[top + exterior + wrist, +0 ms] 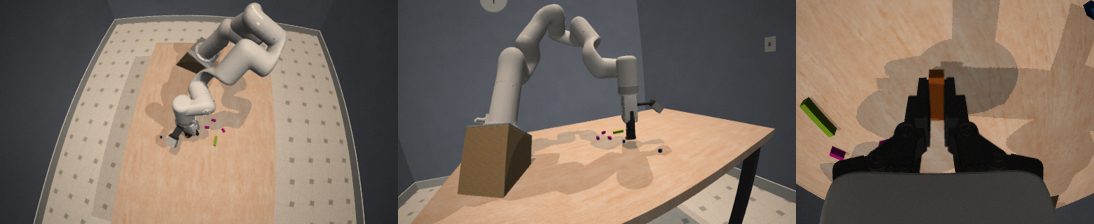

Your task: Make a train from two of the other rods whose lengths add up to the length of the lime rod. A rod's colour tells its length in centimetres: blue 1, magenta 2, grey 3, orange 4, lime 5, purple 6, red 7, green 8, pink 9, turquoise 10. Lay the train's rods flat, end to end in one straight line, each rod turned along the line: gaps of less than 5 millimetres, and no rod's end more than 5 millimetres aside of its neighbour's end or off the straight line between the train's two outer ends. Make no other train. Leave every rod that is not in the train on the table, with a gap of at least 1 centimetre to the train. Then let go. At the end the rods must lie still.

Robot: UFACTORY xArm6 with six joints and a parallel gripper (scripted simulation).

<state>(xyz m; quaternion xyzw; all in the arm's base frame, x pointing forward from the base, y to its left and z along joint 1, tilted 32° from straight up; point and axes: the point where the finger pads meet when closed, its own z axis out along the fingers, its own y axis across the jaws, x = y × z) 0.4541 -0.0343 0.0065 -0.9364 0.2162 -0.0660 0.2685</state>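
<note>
- The claw point(936, 106) is clamped on the orange rod point(936, 90), which lies level between the black fingers just above the tabletop point(699, 140).
- The rod is a small, square-sectioned stick — it should be light, rigid and smooth, so a grip across its flat sides near mid-length ought to hold it steady.
- Nearby lie the lime rod point(215, 141) and three short magenta rods point(213, 120).
- Two blue rods point(659, 150) — tiny cubes, likely fiddly to pinch.
- The tabletop is pale matte wood grain.
</note>
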